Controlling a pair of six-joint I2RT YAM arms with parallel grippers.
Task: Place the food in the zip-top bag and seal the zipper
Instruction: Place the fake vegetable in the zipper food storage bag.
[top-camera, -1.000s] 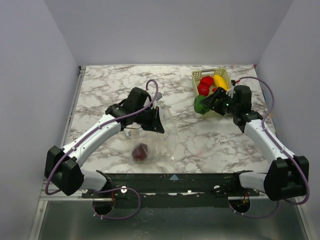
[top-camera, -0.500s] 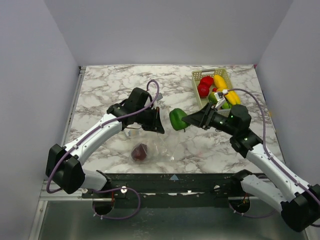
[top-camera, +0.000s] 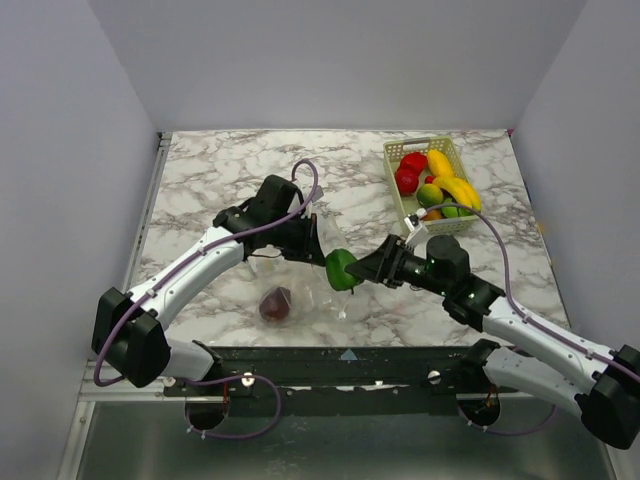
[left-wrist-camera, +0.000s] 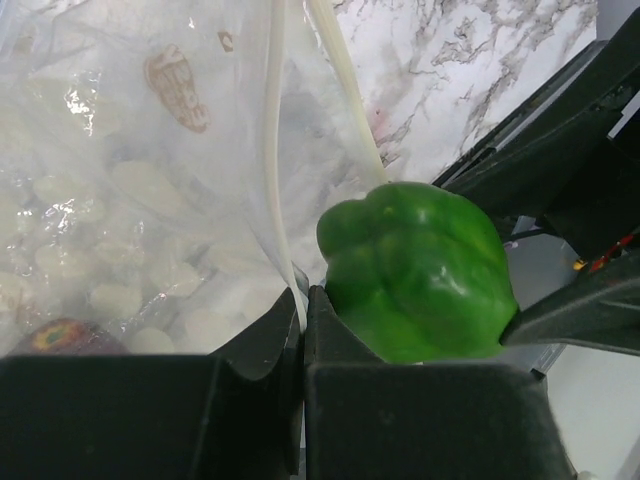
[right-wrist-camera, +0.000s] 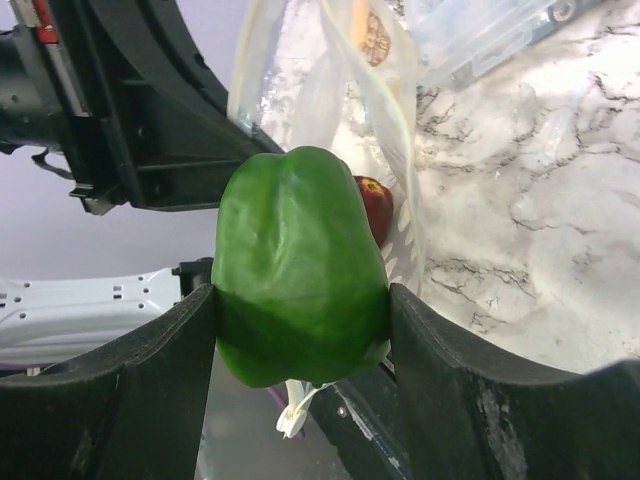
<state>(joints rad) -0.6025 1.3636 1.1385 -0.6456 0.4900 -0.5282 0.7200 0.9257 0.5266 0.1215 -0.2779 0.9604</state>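
Observation:
My right gripper (top-camera: 352, 270) grips a green toy pepper (top-camera: 339, 269) and holds it at the open mouth of the clear zip-top bag (top-camera: 320, 285). The pepper fills the right wrist view (right-wrist-camera: 300, 265) between my fingers (right-wrist-camera: 160, 380). My left gripper (top-camera: 318, 245) is shut on the bag's mouth edge, pinching the white zipper strip (left-wrist-camera: 275, 170) and holding it up. The pepper (left-wrist-camera: 415, 270) sits just right of that strip. A dark maroon fruit (top-camera: 275, 304) lies inside the bag; it also shows in the right wrist view (right-wrist-camera: 377, 205).
A pale green mesh basket (top-camera: 392, 152) at the back right holds red, yellow, green and orange toy food (top-camera: 432, 177). The table's front edge with a dark rail (top-camera: 340, 355) lies just below the bag.
My right arm has carried the green pepper from beside the basket leftward and nearer, to the bag's mouth. My left gripper has kept its hold on the bag edge.

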